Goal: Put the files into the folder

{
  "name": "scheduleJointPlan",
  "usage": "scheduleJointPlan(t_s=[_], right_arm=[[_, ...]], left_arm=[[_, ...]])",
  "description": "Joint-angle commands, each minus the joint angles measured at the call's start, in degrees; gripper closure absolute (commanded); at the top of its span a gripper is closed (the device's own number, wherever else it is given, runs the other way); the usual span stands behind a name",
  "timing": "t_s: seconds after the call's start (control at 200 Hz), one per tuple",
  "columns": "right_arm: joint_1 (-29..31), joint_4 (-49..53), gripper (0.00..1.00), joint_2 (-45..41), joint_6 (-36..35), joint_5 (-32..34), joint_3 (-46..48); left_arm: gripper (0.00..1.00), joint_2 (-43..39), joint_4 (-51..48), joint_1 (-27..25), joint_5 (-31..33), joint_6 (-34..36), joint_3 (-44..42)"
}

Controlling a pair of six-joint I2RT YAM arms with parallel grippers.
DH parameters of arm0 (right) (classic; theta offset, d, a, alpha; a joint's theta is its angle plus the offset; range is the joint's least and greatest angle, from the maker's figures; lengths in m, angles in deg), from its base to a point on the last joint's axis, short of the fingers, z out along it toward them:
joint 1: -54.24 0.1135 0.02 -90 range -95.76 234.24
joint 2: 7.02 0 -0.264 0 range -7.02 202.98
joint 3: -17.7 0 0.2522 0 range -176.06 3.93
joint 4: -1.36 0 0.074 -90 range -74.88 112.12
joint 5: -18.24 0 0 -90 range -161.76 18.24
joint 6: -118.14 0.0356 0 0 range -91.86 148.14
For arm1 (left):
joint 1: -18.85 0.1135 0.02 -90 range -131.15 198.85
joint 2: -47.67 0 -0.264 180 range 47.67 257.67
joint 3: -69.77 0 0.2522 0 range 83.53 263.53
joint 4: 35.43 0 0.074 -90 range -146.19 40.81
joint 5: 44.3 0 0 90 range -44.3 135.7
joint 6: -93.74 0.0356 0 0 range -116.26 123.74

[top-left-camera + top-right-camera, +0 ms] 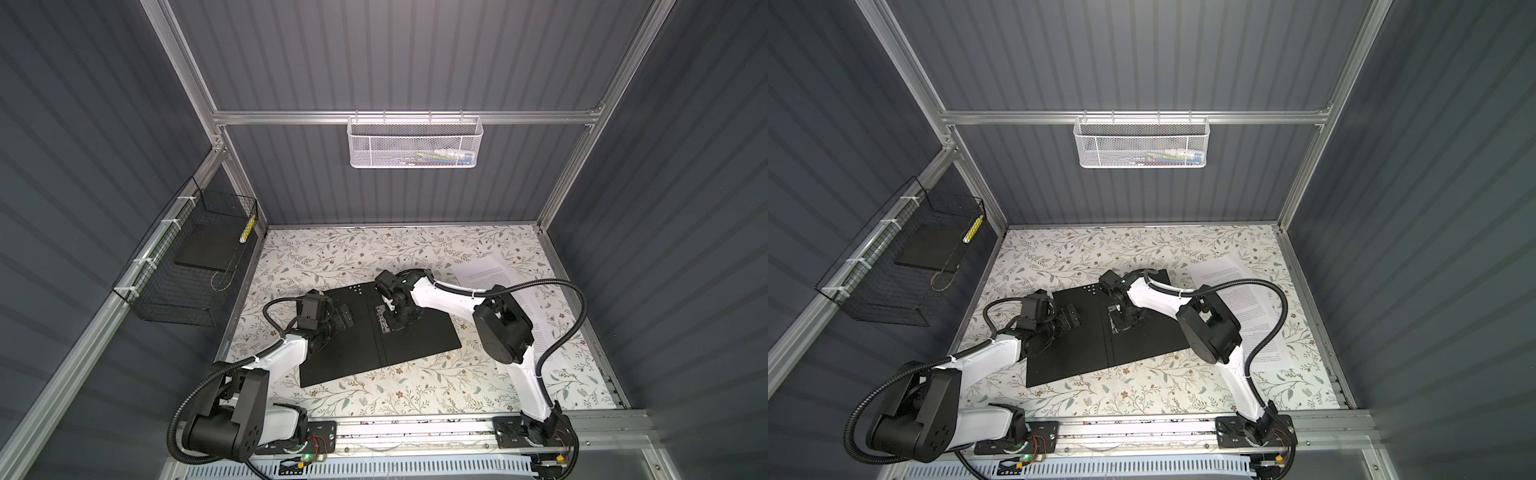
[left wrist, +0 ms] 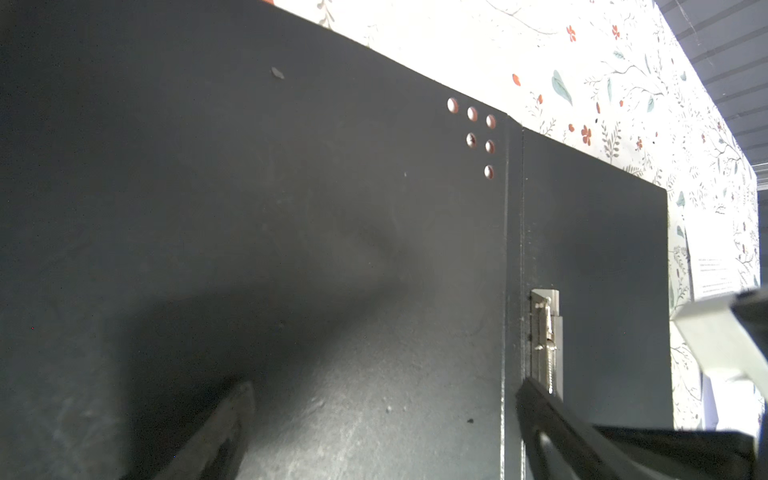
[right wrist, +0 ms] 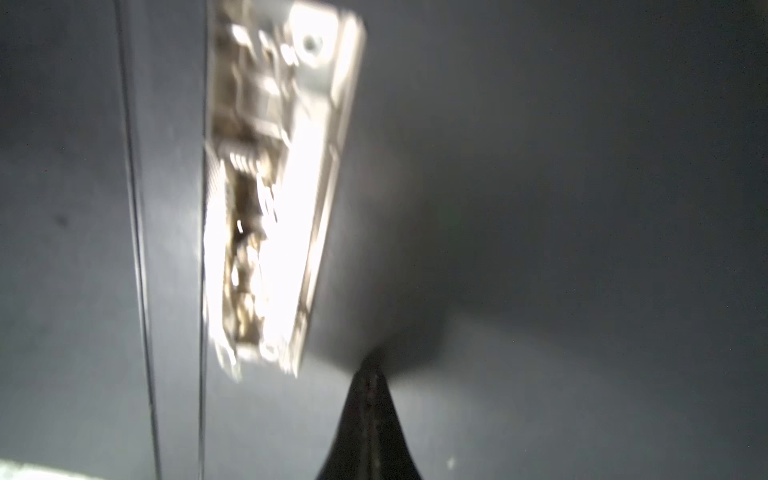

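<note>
The folder (image 1: 353, 357) (image 1: 1075, 353) lies open on the table with its black inside up. Its metal spine clip (image 1: 381, 319) (image 2: 546, 332) (image 3: 270, 187) sits just right of the fold. My left gripper (image 1: 343, 318) (image 2: 384, 388) hangs open low over the left cover, nothing between its fingers. My right gripper (image 1: 392, 320) (image 3: 370, 365) is shut, its tip down on the right cover beside the clip. The files (image 1: 490, 270) (image 1: 1229, 274), white printed sheets, lie at the right of the table, partly hidden under my right arm.
The table (image 1: 415, 386) has a floral covering. A white mesh basket (image 1: 413, 143) hangs on the back wall. A black wire basket (image 1: 187, 266) hangs on the left wall. Grey walls close in three sides.
</note>
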Motion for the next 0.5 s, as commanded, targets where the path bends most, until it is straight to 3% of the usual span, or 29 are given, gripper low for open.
scheduleJointPlan(t_s=[0.0, 0.275, 0.49], right_arm=[[-0.02, -4.81, 0.98, -4.04, 1.65, -6.74, 0.39], [0.64, -5.47, 0.87, -0.09, 1.71, -9.16, -1.19], [1.03, -5.34, 0.86, 1.83, 1.39, -8.63, -2.95]], left_arm=[[0.00, 1.99, -11.67, 0.51, 0.32, -0.38, -3.12], [0.00, 1.99, -11.76, 0.52, 0.23, -0.43, -2.99], [0.00, 2.08, -11.84, 0.57, 0.23, -0.41, -2.99]])
